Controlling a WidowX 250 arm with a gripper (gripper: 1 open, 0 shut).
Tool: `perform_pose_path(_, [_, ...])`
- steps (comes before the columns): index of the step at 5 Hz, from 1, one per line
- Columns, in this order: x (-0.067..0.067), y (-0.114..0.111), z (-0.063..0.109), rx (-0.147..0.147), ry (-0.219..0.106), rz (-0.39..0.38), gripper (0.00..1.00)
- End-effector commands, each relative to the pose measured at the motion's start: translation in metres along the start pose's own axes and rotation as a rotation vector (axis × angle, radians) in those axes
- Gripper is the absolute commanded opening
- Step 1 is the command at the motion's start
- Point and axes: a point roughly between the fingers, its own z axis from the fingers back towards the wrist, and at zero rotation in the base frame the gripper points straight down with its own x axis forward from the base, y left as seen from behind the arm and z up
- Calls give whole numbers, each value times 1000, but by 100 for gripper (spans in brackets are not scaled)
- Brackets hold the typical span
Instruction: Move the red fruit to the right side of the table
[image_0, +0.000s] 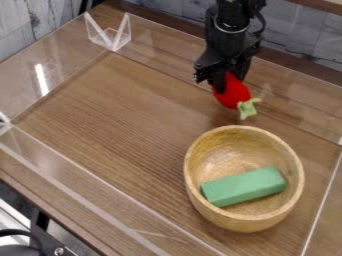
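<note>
The red fruit (237, 92), a small strawberry toy with a pale green cap, is above the brown wood-grain table (120, 120) at the far right, close to the back wall. My gripper (223, 74) points down over it, its black fingers (205, 71) straddling the fruit's upper end. The fruit's lower end and cap stick out below the fingers towards the bowl. The fruit looks to be held above the tabletop.
A round light wooden bowl (274, 150) holding a green rectangular block (245, 187) sits at the near right, just in front of the fruit. Low clear acrylic walls (54, 175) border the table. A clear bracket (107, 32) stands at the back left corner.
</note>
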Motion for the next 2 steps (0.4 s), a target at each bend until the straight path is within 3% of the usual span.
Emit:
perform_pose_path(1, [6,-6,7,-20,-33,4,100])
perform_pose_path(2, [11,-5,16,-20,-16,13,100])
